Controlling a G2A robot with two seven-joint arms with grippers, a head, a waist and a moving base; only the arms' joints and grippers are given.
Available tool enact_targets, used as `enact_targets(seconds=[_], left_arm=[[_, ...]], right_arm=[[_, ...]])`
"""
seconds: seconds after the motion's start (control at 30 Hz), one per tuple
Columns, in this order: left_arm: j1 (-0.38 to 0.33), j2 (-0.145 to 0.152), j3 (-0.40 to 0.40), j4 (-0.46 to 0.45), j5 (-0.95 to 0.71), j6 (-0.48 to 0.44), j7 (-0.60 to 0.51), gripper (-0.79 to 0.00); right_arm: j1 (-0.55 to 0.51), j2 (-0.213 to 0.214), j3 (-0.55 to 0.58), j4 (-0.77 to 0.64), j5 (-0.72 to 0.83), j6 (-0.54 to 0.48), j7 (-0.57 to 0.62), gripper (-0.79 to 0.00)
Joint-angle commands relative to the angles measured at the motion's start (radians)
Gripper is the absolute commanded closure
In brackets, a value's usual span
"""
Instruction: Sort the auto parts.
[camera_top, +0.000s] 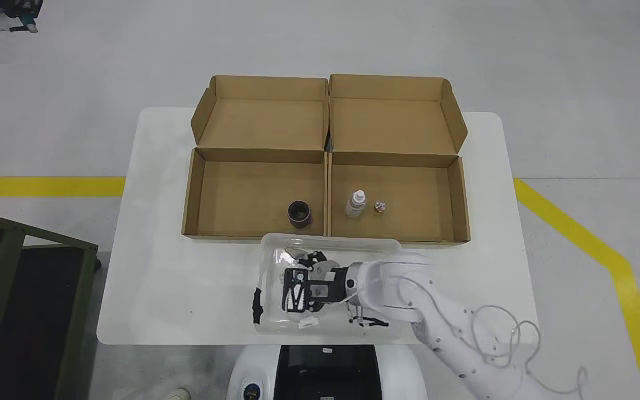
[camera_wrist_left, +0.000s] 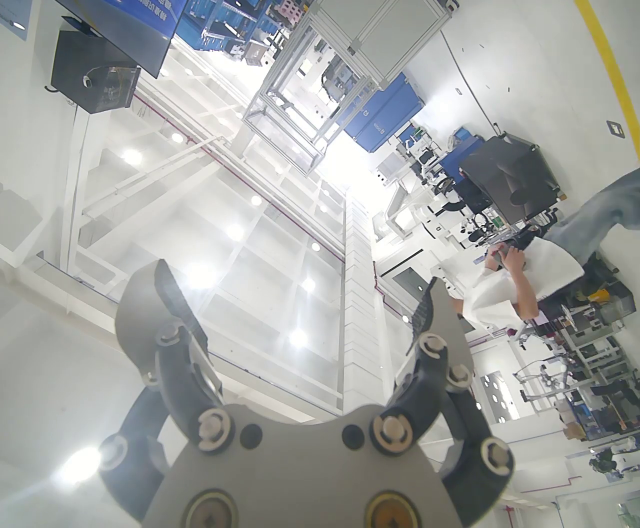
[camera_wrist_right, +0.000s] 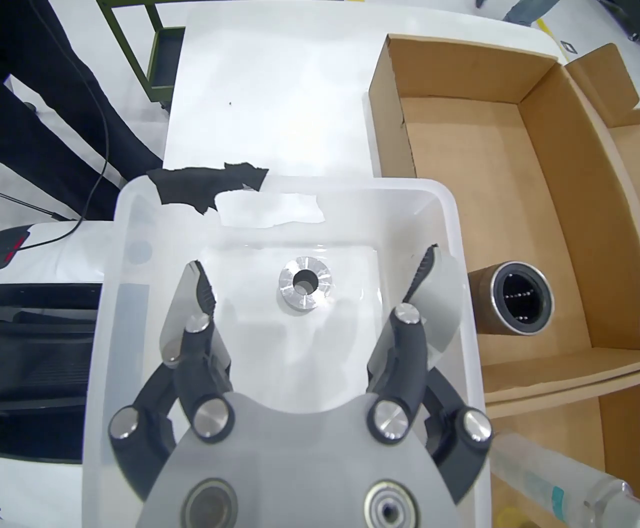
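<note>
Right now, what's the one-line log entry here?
right gripper: fingers open, over clear bin | metal ring: in bin, ungrasped | left gripper: fingers open, empty | dark cylinder: in cardboard box

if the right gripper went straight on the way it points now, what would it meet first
Most likely the silver metal ring on the floor of the clear plastic bin, roughly centred ahead of the open right gripper, though depth is unclear.

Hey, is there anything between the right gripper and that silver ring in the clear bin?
Nothing visible. The right gripper hangs open over the clear bin, and the silver ring lies on bare bin floor, in line with the gap between the fingers.
</note>
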Motion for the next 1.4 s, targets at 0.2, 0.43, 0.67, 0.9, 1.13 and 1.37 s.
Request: enact_targets(seconds=[0.2,0.43,0.67,0.9,1.13,1.37], left_arm=[[0.0,0.0,0.0,0.0,0.0,0.0,0.0,-0.785],[0.0,0.0,0.0,0.0,0.0,0.0,0.0,-0.785],[0.0,0.0,0.0,0.0,0.0,0.0,0.0,-0.785],[0.0,0.0,0.0,0.0,0.0,0.0,0.0,-0.785],[0.0,0.0,0.0,0.0,0.0,0.0,0.0,-0.785],[0.0,0.0,0.0,0.0,0.0,0.0,0.0,-0.785]], right_arm=[[0.043,-0.009,-0.042,0.081,-0.047,-0.005,-0.041,-0.616],[0.07,-0.016,-0.063,0.148,-0.062,0.0,-0.073,-0.659],[0.108,-0.03,-0.101,0.222,-0.072,0.0,-0.099,-0.474],[0.13,-0.039,-0.118,0.262,-0.072,0.002,-0.115,-0.336],[0.129,-0.037,-0.104,0.247,-0.043,-0.021,-0.123,0.0],[0.095,-0.021,-0.053,0.178,0.002,-0.037,-0.119,0.0]])
